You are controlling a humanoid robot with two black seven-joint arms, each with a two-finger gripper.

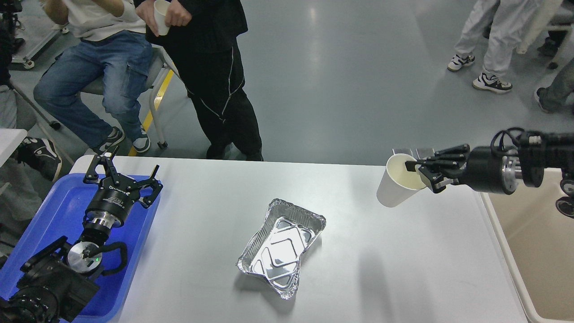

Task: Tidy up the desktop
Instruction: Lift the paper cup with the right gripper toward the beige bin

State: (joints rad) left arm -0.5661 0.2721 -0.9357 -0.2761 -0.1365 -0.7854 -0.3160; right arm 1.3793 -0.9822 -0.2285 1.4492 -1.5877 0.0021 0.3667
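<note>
The white desktop (210, 211) fills the lower view. A crumpled silver foil tray (281, 247) lies at its middle. My right gripper (419, 172) is shut on the rim of a white paper cup (397, 188), one finger inside it, and holds it tilted high above the desktop's right part. My left gripper (122, 172) is open and empty above the blue plastic tray (54, 211) at the left edge.
A beige rectangular bin (533, 251) stands just off the desktop's right edge, below my right arm. Several people stand or sit on the grey floor beyond the far edge; one holds a white cup.
</note>
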